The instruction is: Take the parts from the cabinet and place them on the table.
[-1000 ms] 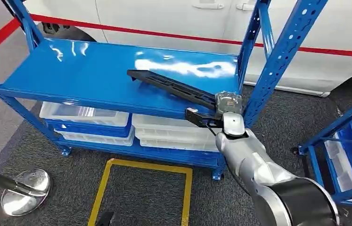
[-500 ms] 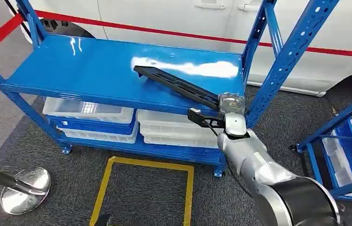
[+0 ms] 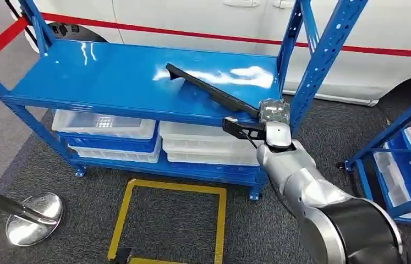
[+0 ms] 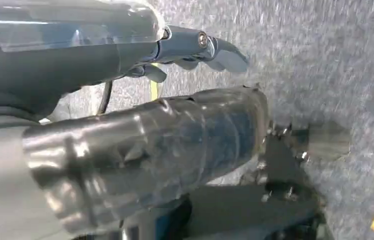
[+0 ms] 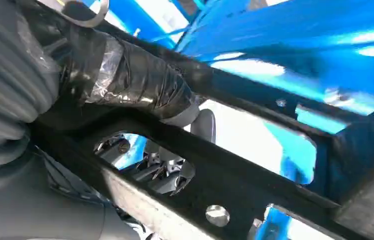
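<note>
Closest to the camera, the right arm comes up from the lower right, and the right hand (image 3: 269, 125) is wrapped around the near end of the long black part (image 3: 208, 91). In the right wrist view the taped thumb (image 5: 139, 82) lies over one bar of the part (image 5: 215, 185) and darker fingers curl through its opening, so it's a proper grip. The left hand (image 4: 195, 47) hangs over grey carpet with its fingers stretched out and nothing in them, far as I can see.

Compared with a second ago, the part's far end has swung up and away: it sat lower and flatter on the shelf then, now it angles more steeply across the blue shelf (image 3: 109, 77) with the held end right at the front edge by the blue upright (image 3: 318, 60). The whole picture has also shifted a bit, so the camera moved too.

Under the shelf are the clear bins (image 3: 104, 129), side by side. Behind the rack there's a white car (image 3: 203, 19) with a red barrier belt stretched in front of it. A chrome stanchion base (image 3: 32, 217) stands on the carpet at left.
</note>
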